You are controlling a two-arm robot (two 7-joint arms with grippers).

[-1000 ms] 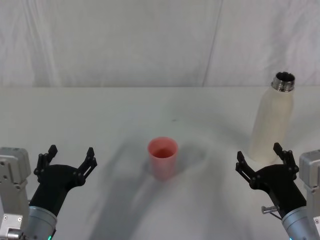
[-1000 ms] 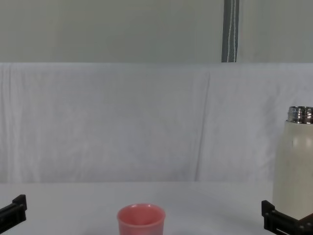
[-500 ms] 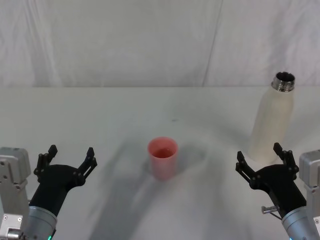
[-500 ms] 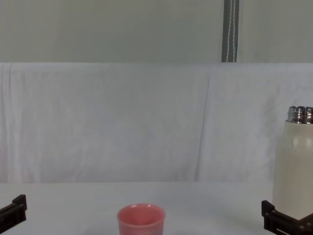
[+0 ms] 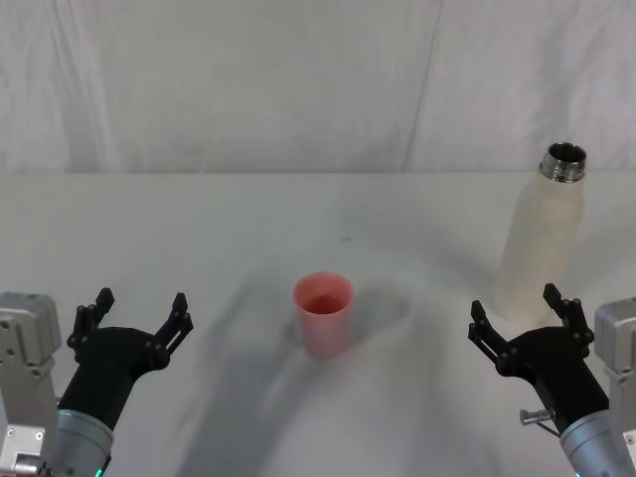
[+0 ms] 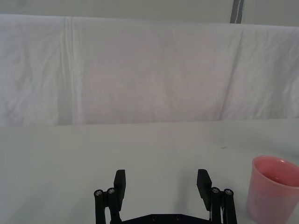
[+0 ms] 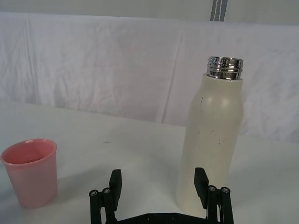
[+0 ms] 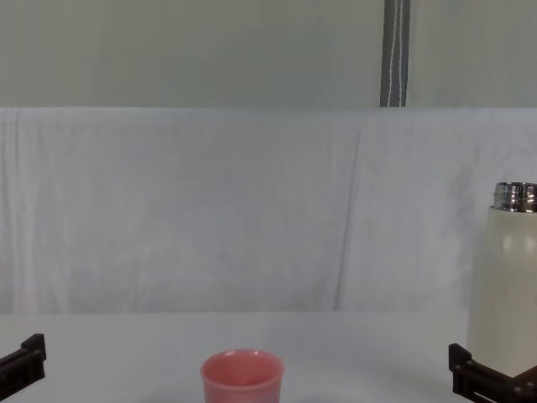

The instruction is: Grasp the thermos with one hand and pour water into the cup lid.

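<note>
The smooth, rigid thermos (image 5: 537,238) likely handles heavy and slippery, so the open right gripper (image 5: 522,316) should clasp its mid-body.

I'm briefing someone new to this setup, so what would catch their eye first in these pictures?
Probably the tall cream-white thermos standing upright and uncapped at the table's far right, with the small pink cup lid alone near the middle. Next, the two black grippers low in the head view: the right gripper open just in front of the thermos without touching it, and the left gripper open at the near left.
</note>
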